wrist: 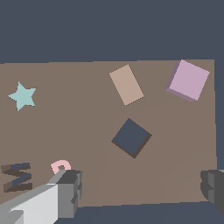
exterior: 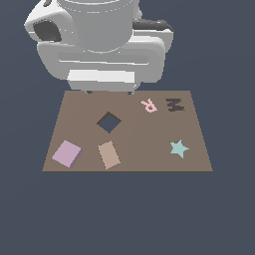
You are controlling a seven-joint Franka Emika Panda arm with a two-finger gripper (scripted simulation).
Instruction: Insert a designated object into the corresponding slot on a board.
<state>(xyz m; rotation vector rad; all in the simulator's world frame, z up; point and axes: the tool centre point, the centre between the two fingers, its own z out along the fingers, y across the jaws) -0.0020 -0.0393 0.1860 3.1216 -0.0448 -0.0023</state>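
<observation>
The pale lilac-pink square block (exterior: pixel 66 153) lies flat on the brown board (exterior: pixel 149 159) near its front corner on the exterior view's left; it also shows in the wrist view (wrist: pixel 189 80). The diamond-turned square hole (exterior: pixel 109 122) is cut through the board's middle-left, also seen in the wrist view (wrist: pixel 131 137). My gripper (wrist: pixel 142 192) is open and empty, its fingers (wrist: pixel 70 190) spread wide above the board's far edge, well away from the block. In the exterior view the arm's white body hides the fingers.
A tan rectangular block (exterior: pixel 108 154) lies beside the lilac block. A pink letter R (exterior: pixel 148 105) and a dark M-shaped cutout (exterior: pixel 174 105) sit near the far edge. A teal star (exterior: pixel 179 148) lies at the exterior view's right.
</observation>
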